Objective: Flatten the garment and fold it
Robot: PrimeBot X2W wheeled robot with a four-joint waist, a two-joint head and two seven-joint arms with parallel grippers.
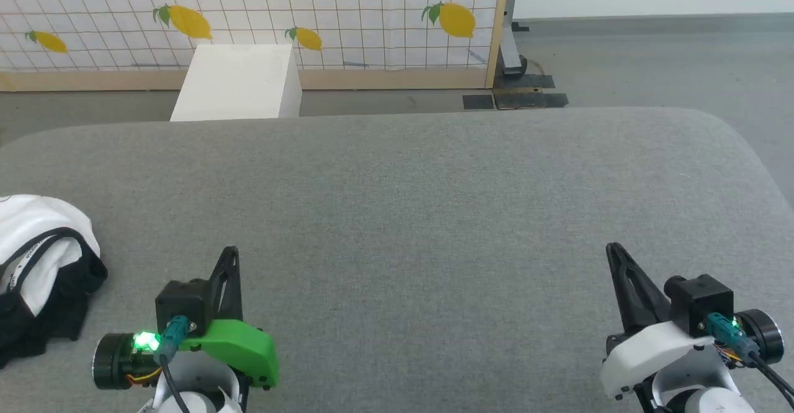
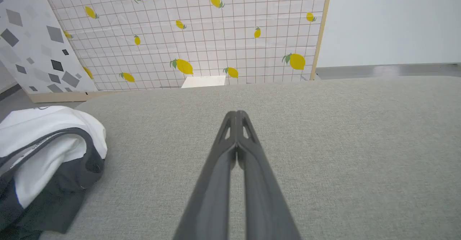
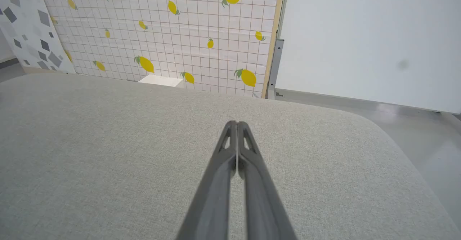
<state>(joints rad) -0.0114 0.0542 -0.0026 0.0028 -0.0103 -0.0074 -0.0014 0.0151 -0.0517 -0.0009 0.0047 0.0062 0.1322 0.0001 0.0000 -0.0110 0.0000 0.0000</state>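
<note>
The left gripper (image 1: 231,252) at seven o'clock and the right gripper (image 1: 614,248) at five are hovering well above the grey fabric-topped desk (image 1: 403,202), fingers pinched together on nothing. The garment (image 1: 37,233) is lying bunched at nine o'clock off the left fingers, well apart, so the left arm is looking the nearer for the first reach.

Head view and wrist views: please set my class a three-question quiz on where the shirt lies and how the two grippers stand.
1. True or false: the garment lies spread flat across the middle of the grey surface.
2. Which is nearer the garment? A) the left gripper B) the right gripper C) both equally near
3. Fill in the blank: the jaws of both grippers are ____, holding nothing.

Key
1. False: it is bunched up at the surface's left side.
2. A
3. shut
</note>
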